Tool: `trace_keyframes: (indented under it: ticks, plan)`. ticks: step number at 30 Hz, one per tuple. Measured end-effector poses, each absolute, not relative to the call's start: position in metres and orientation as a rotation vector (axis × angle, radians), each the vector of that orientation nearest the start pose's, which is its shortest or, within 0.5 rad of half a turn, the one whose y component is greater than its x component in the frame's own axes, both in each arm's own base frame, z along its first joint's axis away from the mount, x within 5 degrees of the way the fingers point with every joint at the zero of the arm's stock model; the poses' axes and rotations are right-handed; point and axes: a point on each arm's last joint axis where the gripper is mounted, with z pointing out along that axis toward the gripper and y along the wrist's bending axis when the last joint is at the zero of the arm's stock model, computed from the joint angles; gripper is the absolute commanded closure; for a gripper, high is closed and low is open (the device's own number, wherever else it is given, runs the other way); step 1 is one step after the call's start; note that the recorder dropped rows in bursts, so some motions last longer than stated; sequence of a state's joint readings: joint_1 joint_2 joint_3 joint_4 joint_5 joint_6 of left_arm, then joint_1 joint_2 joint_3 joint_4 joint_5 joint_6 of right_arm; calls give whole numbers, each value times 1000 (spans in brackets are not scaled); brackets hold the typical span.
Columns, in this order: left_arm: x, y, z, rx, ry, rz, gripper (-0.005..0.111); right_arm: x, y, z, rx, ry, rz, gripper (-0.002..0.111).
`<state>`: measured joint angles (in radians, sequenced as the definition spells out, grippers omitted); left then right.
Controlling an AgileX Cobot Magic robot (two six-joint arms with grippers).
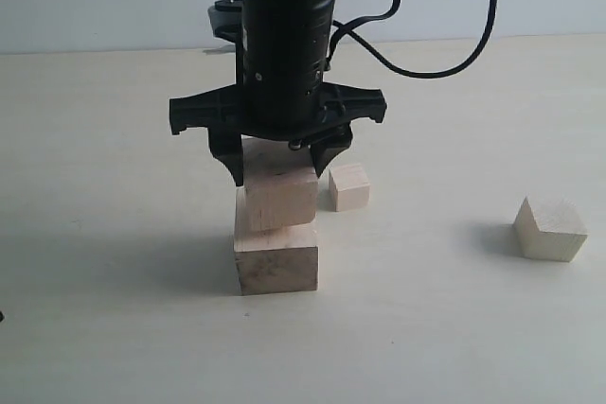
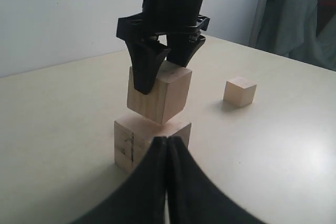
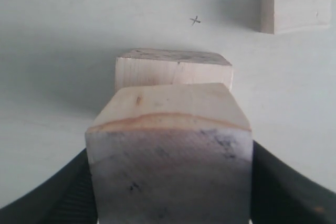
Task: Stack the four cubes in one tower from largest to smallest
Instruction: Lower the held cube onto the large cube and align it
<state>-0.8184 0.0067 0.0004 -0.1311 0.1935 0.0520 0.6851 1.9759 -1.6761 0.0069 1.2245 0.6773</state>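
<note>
Gripping second cube (image 1: 276, 198) in right hand (image 1: 279, 172), tilted on largest cube (image 1: 276, 267) mid-worktop (image 1: 114, 328) for seating as next tier; left hand (image 2: 167, 171) pinched together, empty; small cube (image 1: 348, 186) just right, another cube (image 1: 550, 229) well right.

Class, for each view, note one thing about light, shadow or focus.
Exterior view: a soft shadow falls left of the largest cube. Left wrist view: glare brightens the table, and the left gripper is a dark blur. Right wrist view: the second cube shows a shaded, soft near face.
</note>
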Motion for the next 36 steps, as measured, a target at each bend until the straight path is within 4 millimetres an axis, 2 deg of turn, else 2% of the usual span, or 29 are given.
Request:
trace_keyframes:
  ticks: [17,36]
  plan:
    - [37,-43,194,653,1621,-686,107,318,267,233,-23,3037,140,108]
    - [36,-43,189,680,1672,-675,107,317,266,233,9,3033,97,108]
